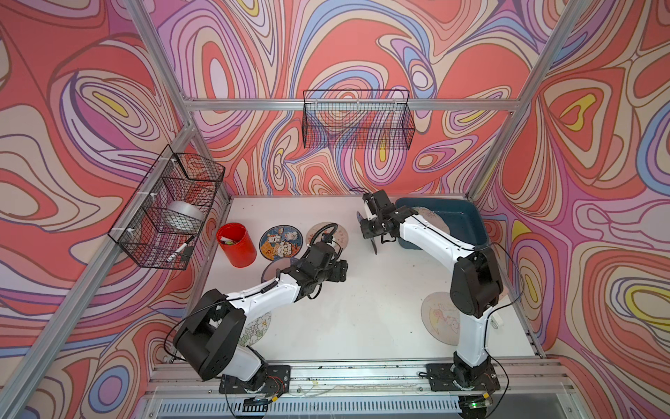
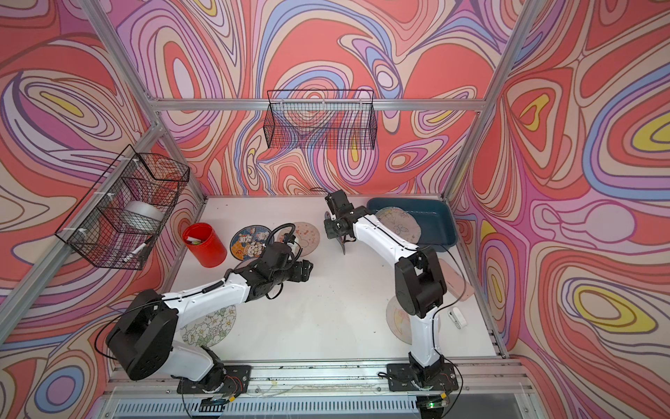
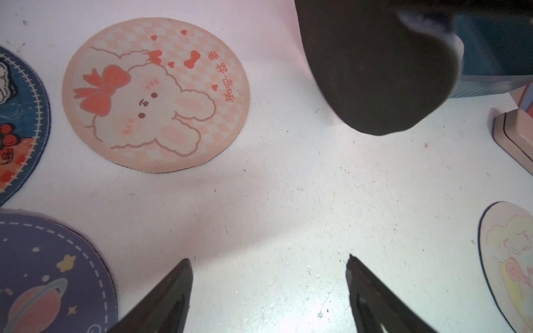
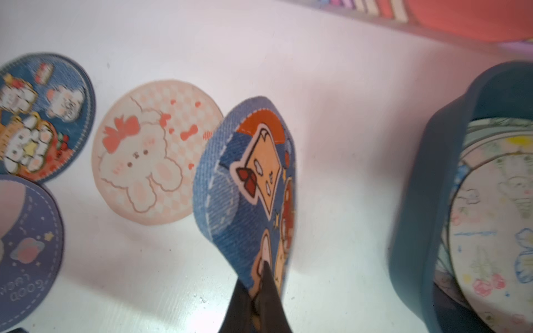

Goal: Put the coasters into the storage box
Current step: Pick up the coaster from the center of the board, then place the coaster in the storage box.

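Note:
My right gripper [image 4: 264, 276] is shut on the rim of a blue cartoon coaster [image 4: 245, 187], which hangs edge-up above the table just left of the storage box [image 1: 467, 217]. Several pale coasters [image 4: 490, 216] lie in that teal box. My left gripper [image 3: 269, 259] is open over bare table with nothing between its fingers. On the table lie a pink bunny coaster [image 3: 155, 95], a blue animal coaster [image 1: 281, 241], a purple planet coaster [image 3: 49, 274], a flower coaster [image 2: 210, 324] partly under the left arm, and a pastel coaster [image 1: 438, 323] beside the right arm's base.
A red cup [image 1: 237, 245] stands at the left of the table. Black wire baskets hang on the back wall [image 1: 357, 119] and the left wall [image 1: 166, 206]. A flat pink case [image 2: 456, 279] lies near the table's right edge, with a small white object [image 2: 456, 317] nearer the front.

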{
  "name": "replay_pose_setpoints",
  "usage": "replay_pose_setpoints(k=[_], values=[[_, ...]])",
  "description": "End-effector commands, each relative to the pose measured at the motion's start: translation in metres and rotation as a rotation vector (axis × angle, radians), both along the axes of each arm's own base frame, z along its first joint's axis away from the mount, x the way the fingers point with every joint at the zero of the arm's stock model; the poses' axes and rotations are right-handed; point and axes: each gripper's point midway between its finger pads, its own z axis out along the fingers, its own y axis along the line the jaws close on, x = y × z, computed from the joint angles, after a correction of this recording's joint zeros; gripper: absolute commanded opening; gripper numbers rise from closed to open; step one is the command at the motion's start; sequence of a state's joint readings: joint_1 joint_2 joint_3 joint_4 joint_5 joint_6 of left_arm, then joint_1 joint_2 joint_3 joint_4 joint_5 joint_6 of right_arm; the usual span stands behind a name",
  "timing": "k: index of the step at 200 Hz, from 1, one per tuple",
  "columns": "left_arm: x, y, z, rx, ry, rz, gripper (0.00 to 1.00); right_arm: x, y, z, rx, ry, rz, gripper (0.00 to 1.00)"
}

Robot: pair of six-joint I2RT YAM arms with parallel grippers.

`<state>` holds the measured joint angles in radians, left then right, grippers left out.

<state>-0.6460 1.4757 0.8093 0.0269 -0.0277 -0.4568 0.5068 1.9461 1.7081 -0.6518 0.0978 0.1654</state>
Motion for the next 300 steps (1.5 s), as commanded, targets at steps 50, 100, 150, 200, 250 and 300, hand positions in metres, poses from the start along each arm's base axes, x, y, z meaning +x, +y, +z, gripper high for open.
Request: replay_pose_setpoints(k=[50,100,150,200,250,300], values=[[0.002,0.005,0.001,0.009,-0.013,0.014,0.84,0.011,-0.098,0.068,0.046,-0.177,-0.222,0.00],[0.004,0.002,0.001,0.005,-0.005,0.011,0.84,0.009,-0.191,0.095,-0.066,-0.273,-0.459,0.00],[0.006,-0.001,0.002,-0.001,-0.002,0.009,0.84,0.015,-0.259,0.090,-0.138,-0.274,-0.623,0.00],[0.006,0.002,0.004,0.009,-0.001,0.017,0.84,0.033,-0.302,0.048,-0.231,-0.197,-0.722,0.00],[0.007,0.003,0.006,0.015,-0.006,0.024,0.84,0.059,-0.289,-0.004,-0.157,-0.100,-0.673,0.00],[0.009,0.000,0.005,0.014,0.002,0.018,0.84,0.076,-0.238,-0.065,0.101,0.043,-0.539,0.00]])
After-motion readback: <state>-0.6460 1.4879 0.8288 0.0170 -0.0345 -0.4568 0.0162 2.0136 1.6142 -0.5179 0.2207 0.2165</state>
